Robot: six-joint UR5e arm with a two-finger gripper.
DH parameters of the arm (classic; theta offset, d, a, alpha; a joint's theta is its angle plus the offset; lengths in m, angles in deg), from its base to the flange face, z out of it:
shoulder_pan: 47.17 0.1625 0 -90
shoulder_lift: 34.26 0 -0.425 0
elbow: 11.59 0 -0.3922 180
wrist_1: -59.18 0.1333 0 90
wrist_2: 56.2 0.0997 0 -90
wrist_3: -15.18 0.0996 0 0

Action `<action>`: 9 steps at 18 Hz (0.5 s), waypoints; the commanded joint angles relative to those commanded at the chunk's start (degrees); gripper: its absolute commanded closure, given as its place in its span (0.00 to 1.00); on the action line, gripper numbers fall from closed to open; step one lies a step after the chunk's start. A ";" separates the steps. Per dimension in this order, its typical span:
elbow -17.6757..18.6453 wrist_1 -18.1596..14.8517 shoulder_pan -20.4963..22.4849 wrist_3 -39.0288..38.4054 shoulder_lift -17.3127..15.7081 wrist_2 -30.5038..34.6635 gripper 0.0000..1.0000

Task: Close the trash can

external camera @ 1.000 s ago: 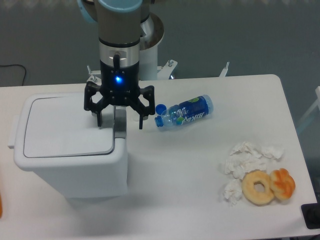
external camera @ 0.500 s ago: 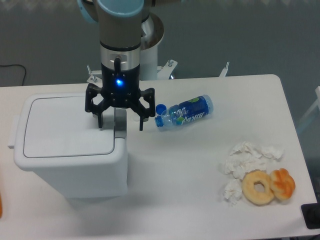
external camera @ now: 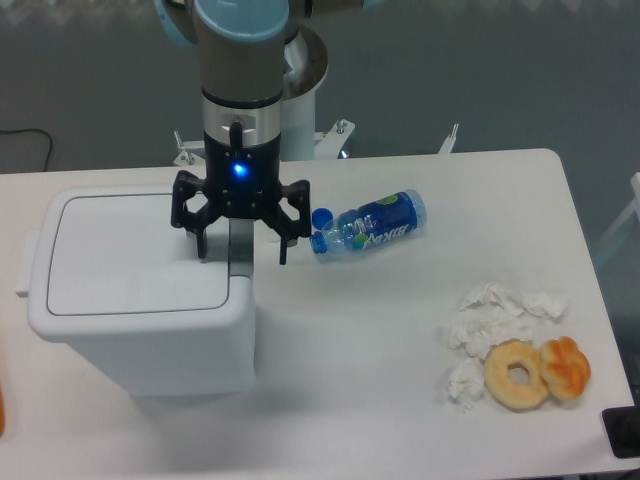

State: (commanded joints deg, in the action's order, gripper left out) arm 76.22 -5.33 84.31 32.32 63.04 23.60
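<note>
The trash can (external camera: 140,300) is a large white boxy bin at the left of the table. Its flat white lid (external camera: 130,255) lies down flat on top. A grey tab (external camera: 240,245) stands at the lid's right edge. My gripper (external camera: 241,253) hangs over that right edge with its black fingers spread wide, one over the lid and one off the bin's right side, on either side of the grey tab. It is open and holds nothing.
A blue plastic bottle (external camera: 368,226) lies on its side right of the gripper, its blue cap (external camera: 321,216) beside it. Crumpled white tissues (external camera: 490,320), a bagel (external camera: 517,375) and an orange pastry (external camera: 567,368) sit at the right front.
The gripper has stayed over the bin's right edge. The lid and the other items have not moved.
</note>
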 joint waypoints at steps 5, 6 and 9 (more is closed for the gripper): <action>-0.09 0.09 0.00 0.09 -0.09 -0.09 0.00; -0.26 0.09 0.17 0.52 -0.09 -0.09 0.00; -0.70 -0.61 2.10 4.65 -0.44 -0.17 0.00</action>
State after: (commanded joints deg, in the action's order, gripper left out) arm 75.51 -5.95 86.42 36.96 62.60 23.43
